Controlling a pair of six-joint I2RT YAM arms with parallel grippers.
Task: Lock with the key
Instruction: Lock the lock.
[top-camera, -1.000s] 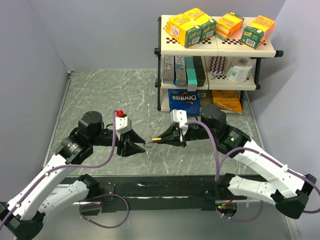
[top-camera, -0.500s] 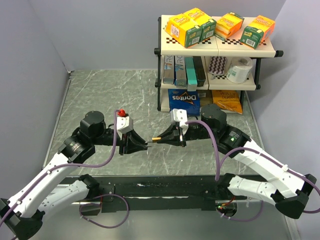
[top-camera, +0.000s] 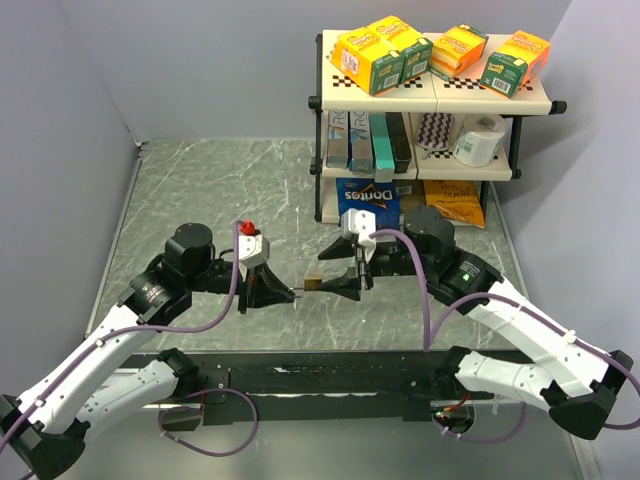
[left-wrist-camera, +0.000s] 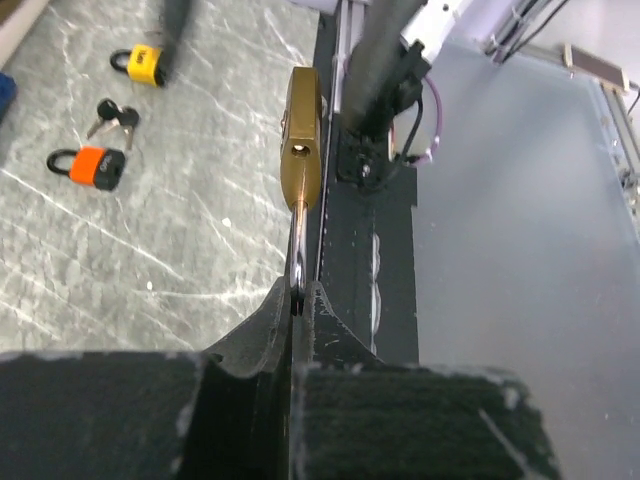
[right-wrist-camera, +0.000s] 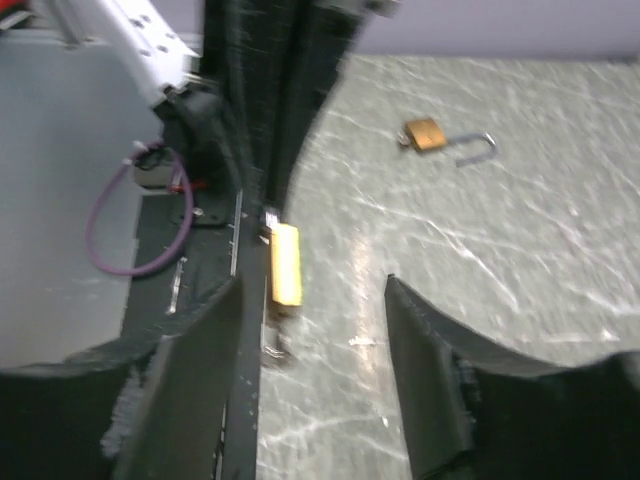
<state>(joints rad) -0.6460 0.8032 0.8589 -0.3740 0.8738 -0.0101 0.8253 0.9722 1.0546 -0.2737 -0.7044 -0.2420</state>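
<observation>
A brass padlock (left-wrist-camera: 303, 140) hangs in the air above the table, and my left gripper (left-wrist-camera: 300, 290) is shut on its steel shackle (left-wrist-camera: 298, 250). An empty hole shows in the top of the lock's body. From above, the padlock (top-camera: 313, 283) sits between my left gripper (top-camera: 290, 293) and my right gripper (top-camera: 340, 280). My right gripper (right-wrist-camera: 312, 285) stands open, with the padlock (right-wrist-camera: 285, 262) just ahead of its left finger and untouched. A blurred grey shape (right-wrist-camera: 272, 342) shows at the lock's near end; I cannot tell whether it is the key. A small bunch of keys (left-wrist-camera: 115, 118) lies on the table.
An orange padlock (left-wrist-camera: 88, 167) and a yellow padlock (left-wrist-camera: 145, 65) lie near the keys. Another brass padlock (right-wrist-camera: 440, 137) lies with its shackle open. A shelf rack (top-camera: 430, 100) with boxes and a Doritos bag (top-camera: 367, 198) stands at the back right.
My left gripper has shut on the padlock's shackle. My right gripper has opened, let go of the lock and drawn back a little.
</observation>
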